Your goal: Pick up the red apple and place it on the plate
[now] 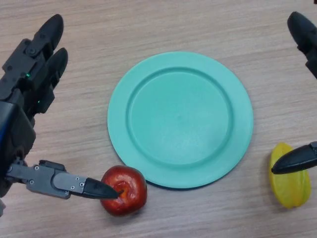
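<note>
Grasp step in hand: the left hand (29, 109) is spread wide and holds nothing, its thumb tip raised clear of the red apple (124, 190), which lies on the table, against the near rim of the green plate (119, 104). Next, the fingers must come down and close round the apple before any lift. The right hand (303, 29) idles at the far side, apparently open, over a yellow starfruit (287, 191).

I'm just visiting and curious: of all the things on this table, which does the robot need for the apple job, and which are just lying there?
Needed for the job:
red apple, at the plate's near-left edge
green plate, nothing on it
left hand, thumb tip raised clear of the apple

Just lying about:
yellow starfruit, to the right
right hand, idle by the starfruit
</note>
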`<action>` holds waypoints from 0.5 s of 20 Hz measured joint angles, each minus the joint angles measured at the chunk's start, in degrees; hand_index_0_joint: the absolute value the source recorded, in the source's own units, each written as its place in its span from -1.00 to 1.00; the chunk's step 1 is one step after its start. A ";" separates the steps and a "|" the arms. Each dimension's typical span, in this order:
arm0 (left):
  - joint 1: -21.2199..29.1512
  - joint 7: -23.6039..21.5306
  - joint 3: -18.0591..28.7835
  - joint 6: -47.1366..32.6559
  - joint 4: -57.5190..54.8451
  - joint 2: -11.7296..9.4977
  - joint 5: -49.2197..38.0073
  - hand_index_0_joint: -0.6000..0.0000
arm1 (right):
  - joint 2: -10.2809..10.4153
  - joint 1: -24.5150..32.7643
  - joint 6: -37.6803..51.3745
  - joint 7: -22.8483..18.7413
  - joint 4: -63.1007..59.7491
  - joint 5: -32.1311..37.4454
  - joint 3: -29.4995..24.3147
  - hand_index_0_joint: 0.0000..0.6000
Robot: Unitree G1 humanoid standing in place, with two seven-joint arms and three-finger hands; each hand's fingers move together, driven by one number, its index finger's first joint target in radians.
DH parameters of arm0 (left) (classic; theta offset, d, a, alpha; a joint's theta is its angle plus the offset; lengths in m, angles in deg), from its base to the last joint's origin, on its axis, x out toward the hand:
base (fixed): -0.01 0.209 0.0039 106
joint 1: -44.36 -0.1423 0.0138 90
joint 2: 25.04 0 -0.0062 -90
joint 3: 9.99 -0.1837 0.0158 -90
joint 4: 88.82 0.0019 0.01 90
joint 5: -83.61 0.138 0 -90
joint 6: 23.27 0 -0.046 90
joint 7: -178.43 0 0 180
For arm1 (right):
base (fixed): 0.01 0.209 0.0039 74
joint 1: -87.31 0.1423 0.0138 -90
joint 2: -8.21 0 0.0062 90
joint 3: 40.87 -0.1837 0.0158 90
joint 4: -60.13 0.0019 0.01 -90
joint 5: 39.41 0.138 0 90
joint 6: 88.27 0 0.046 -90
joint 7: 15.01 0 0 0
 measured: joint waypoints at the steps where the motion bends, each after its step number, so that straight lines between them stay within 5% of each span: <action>1: -0.25 0.00 0.00 -0.01 0.00 0.03 -0.58 1.00 | 1.06 -0.11 0.01 0.09 -0.65 -0.39 0.59 -1.00; 7: -0.35 0.01 -0.14 -0.96 0.03 1.49 -1.21 1.00 | 1.74 0.36 0.02 -0.13 -1.30 -0.43 1.64 -1.00; 10: -4.43 1.02 -2.77 -13.68 3.01 3.38 4.45 1.00 | 1.71 0.38 0.01 -0.13 -1.09 -0.43 1.64 -1.00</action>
